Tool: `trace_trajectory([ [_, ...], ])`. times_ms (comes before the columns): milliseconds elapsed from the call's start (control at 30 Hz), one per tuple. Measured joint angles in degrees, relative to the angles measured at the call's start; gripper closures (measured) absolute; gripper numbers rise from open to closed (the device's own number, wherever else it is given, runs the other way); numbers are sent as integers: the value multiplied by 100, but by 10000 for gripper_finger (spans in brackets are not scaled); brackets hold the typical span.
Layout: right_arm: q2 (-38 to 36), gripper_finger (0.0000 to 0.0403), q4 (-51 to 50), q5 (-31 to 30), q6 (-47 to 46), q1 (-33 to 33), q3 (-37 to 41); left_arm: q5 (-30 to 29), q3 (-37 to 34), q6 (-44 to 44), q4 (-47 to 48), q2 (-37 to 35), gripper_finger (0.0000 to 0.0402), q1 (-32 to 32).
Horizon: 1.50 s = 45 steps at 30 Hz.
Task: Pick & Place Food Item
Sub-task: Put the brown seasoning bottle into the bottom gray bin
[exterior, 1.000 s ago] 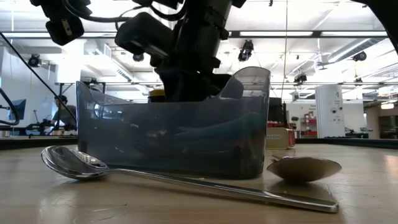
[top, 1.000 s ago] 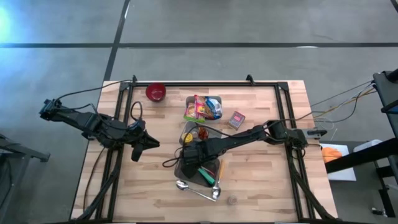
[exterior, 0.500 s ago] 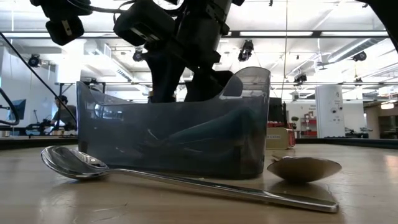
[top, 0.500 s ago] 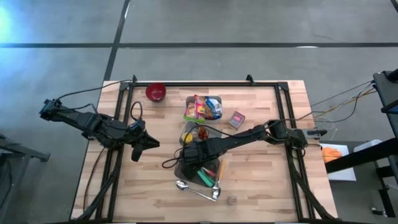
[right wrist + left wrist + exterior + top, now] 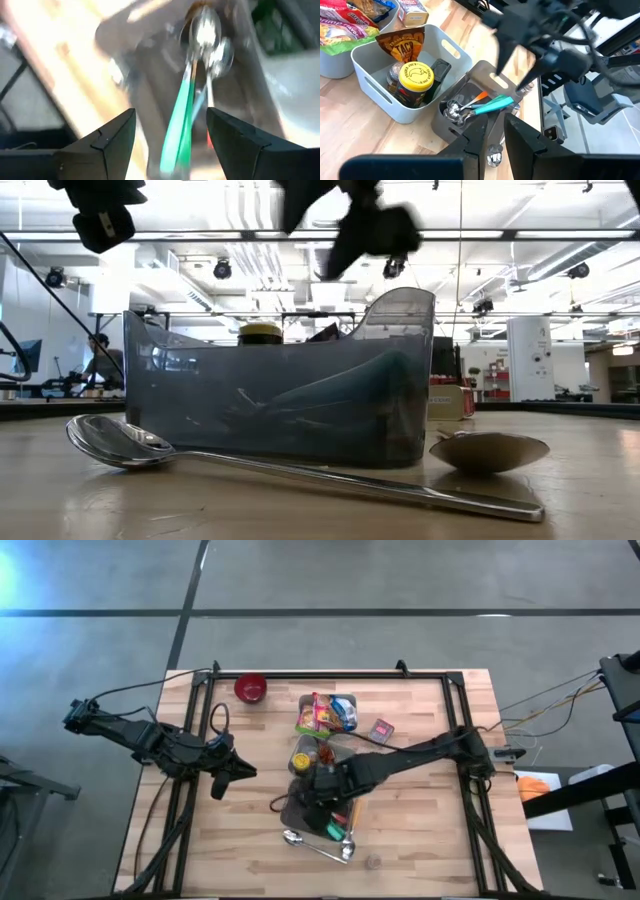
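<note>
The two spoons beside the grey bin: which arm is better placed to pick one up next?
Probably the right. Its open, empty pincer hangs above the grey bin, close to the spoons; the left pincer waits off at the table's left side.

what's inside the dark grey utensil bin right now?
In the dark grey utensil bin: metal spoons with teal and orange handles. The bin's bottom around them is largely bare. The right tool, open and empty, hangs above.

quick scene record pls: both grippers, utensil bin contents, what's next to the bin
right gripper: open, empty, above the dark utensil bin
left gripper: waiting at the table's left side, away from the items
bin contents: green-handled utensil, orange-handled utensil, metal spoon heads
beside bin: grey bin with yellow-lidded jar
in front of bin: two loose spoons
</note>
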<state>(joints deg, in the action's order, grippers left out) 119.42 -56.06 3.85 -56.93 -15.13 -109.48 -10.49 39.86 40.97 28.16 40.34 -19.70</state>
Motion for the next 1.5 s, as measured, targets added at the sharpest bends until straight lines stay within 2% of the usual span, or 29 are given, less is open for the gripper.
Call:
trace_trajectory([
  [133,-235,163,-566,392,279,-368,10,2,0,0,4,0,335,0],
  [333,-326,163,-779,371,1345,-1214,12,7,0,-26,64,0,335,0],
  [500,-299,163,-855,95,1667,-1783,37,16,0,-30,111,0,335,0],
  [733,-293,163,-919,-677,1662,-2193,121,58,0,-15,170,0,335,0],
  [833,-291,163,-915,-845,1382,-2301,279,121,0,-2,172,0,335,0],
  [1133,-281,163,-792,-490,169,-2499,961,176,0,103,175,0,335,0],
  [1500,-278,163,-110,-688,124,-2627,1446,176,0,105,175,0,335,0],
])
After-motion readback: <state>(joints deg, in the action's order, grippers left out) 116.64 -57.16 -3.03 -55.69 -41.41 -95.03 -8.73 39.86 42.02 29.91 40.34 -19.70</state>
